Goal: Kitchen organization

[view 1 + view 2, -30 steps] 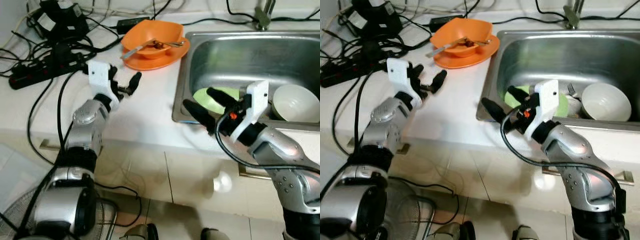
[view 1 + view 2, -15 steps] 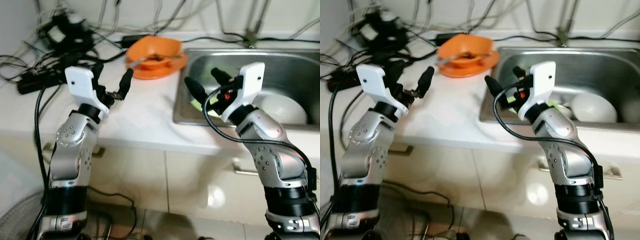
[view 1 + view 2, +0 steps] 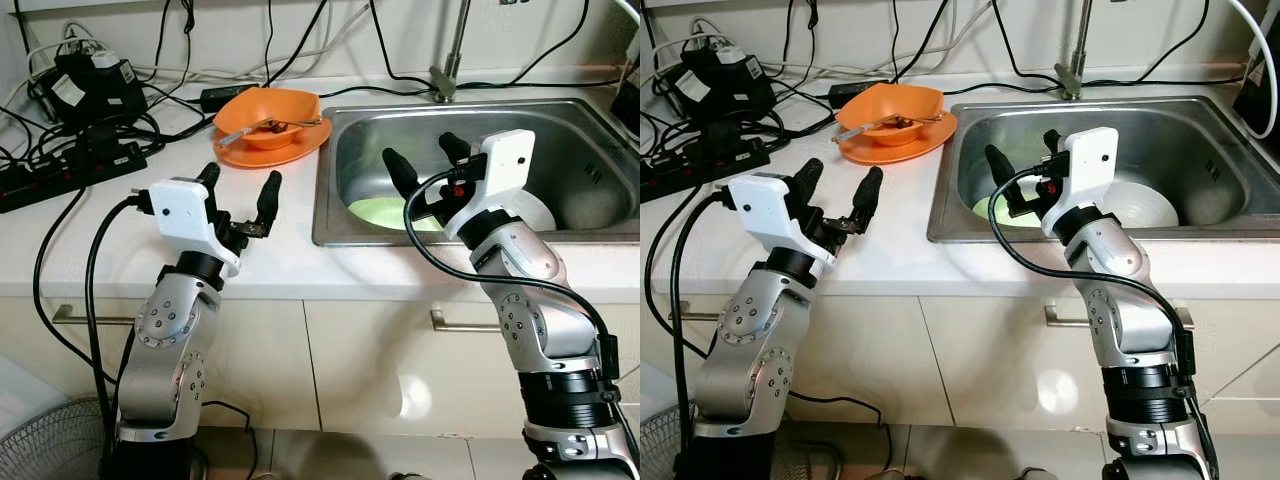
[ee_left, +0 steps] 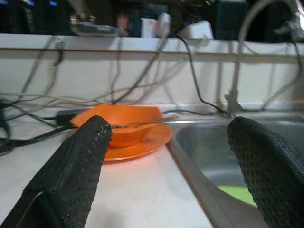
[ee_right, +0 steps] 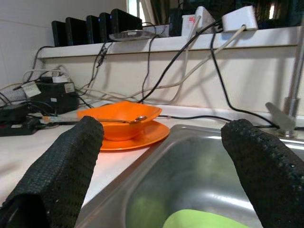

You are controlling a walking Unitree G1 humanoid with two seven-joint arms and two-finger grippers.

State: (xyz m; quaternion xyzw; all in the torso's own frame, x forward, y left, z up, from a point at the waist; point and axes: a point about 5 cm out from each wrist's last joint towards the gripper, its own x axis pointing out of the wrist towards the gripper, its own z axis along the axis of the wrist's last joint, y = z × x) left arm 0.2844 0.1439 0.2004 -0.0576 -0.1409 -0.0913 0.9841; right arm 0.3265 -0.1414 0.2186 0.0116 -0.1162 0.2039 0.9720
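Left eye view gives me the white counter [image 3: 290, 250] with my left end effector [image 3: 238, 190] raised above it, fingers spread apart and holding nothing. My right end effector [image 3: 420, 165] hovers over the near left part of the steel sink [image 3: 335, 215], fingers likewise apart and empty. An orange bowl [image 3: 265, 113] with a spoon [image 3: 270, 124] in it sits on an orange plate [image 3: 300, 150] just left of the sink. Inside the sink I see a green plate [image 3: 375, 212] and a white bowl [image 3: 535, 212]
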